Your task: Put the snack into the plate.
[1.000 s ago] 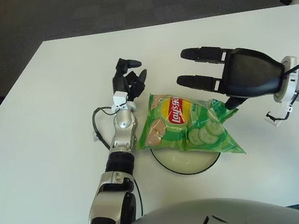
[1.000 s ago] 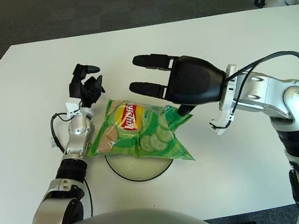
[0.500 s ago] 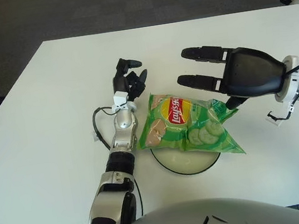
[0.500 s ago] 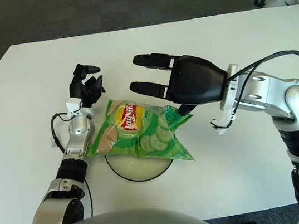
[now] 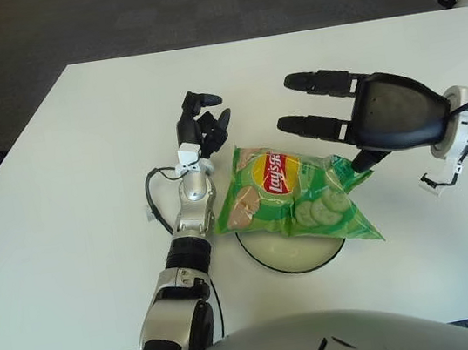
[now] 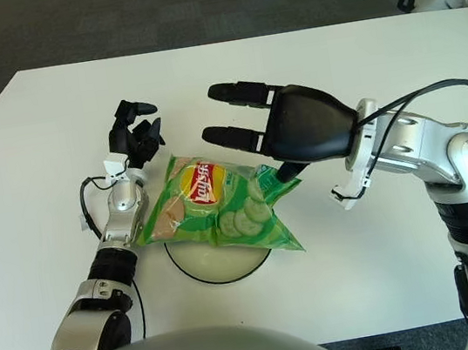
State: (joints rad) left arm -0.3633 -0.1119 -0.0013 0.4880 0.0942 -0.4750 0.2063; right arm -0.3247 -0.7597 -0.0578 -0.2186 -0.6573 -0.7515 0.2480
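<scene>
Dark carpeted floor beyond, with a broad white worktop point(image 5: 54, 211) filling most of the view. Right arm reaching in from the right edge, silver forearm with a looped black cable. Right robot hand point(image 5: 357, 117) large and black, held above the worktop just beyond and to the right of the snack, fingers point(image 5: 319, 83) stretched out flat and spread toward the left, gripping nothing; thumb tip down near the bag's upper right corner, contact not clear. Left arm lying along the worktop from the near edge, silver links with a small black cable loop at the wrist. Left robot hand point(image 5: 202, 125) just beyond the bag's upper left corner, dark fingers loosely curled upward, holding nothing. Green chip bag point(image 5: 295, 197), the snack, lying flat with a red and yellow logo and cucumber slices printed on it, spread across the plate and overhanging it toward the right and the far side. White plate point(image 5: 290, 255) with a dark rim, mostly covered by the bag, only its near arc showing below the snack, close to the robot's body.
</scene>
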